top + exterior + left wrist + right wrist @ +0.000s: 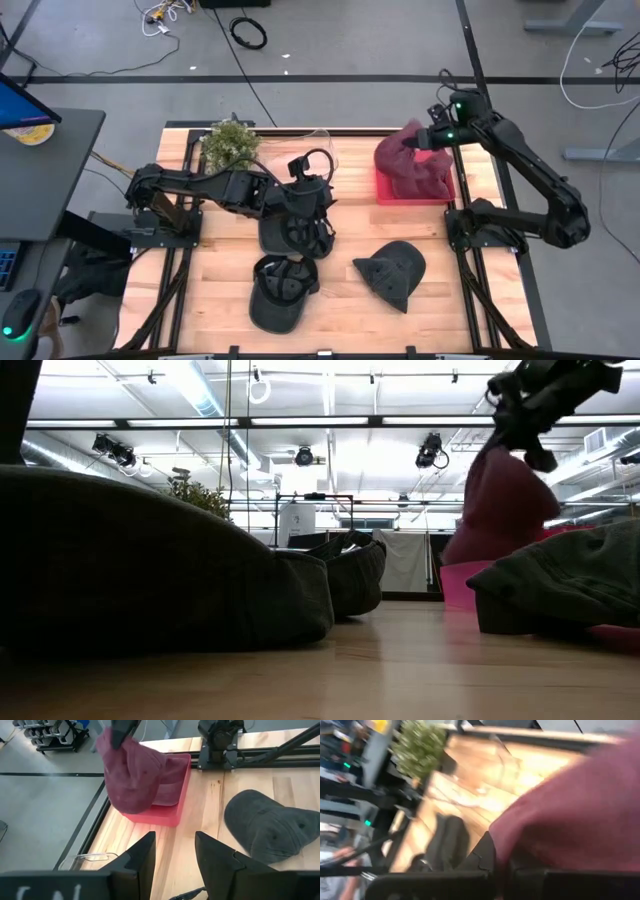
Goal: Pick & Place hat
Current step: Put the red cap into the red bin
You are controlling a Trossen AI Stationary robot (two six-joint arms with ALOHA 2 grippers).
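Maroon hat (408, 160) is hanging crumpled over the red tray (385, 196), its lower edge touching the tray. Grey hat (393, 271) is lying crown-up near the table's front. Two dark hats, one (281, 292) upturned, one (293, 231) behind it, are lying mid-table.

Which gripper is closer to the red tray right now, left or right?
Right. The right gripper hangs over the red tray, holding a maroon hat. The left gripper is off to the side, mid-table.
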